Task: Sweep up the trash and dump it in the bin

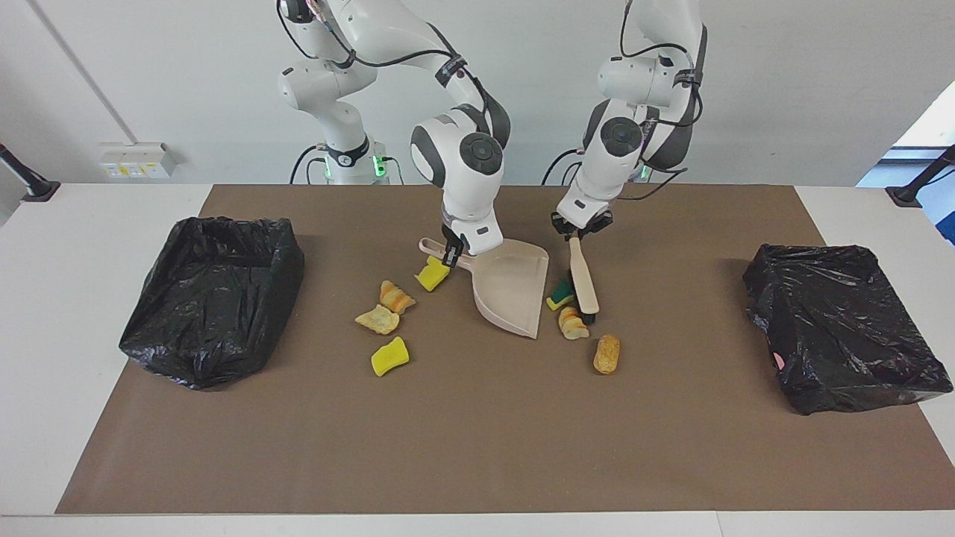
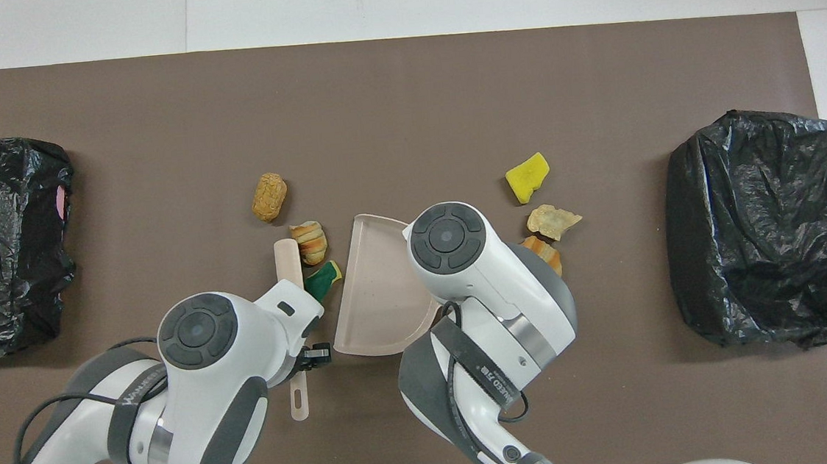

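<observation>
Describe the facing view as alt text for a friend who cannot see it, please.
Two white robot arms lean over a brown mat: the right gripper is at the handle of a beige dustpan, the left gripper at the handle of a brush. Yellow sponge pieces and orange-tan chunks lie scattered around the pan. A black-lined bin sits at each end of the table.

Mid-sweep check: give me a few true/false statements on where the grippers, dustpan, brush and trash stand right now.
1. The dustpan is empty. True.
2. The right gripper is at the dustpan's handle. True.
3. The left gripper is on a sponge. False: it is at the brush handle.
4. Trash already lies in the bin at the right arm's end. False: none shows there.
5. The green-backed sponge touches the brush. True.
</observation>
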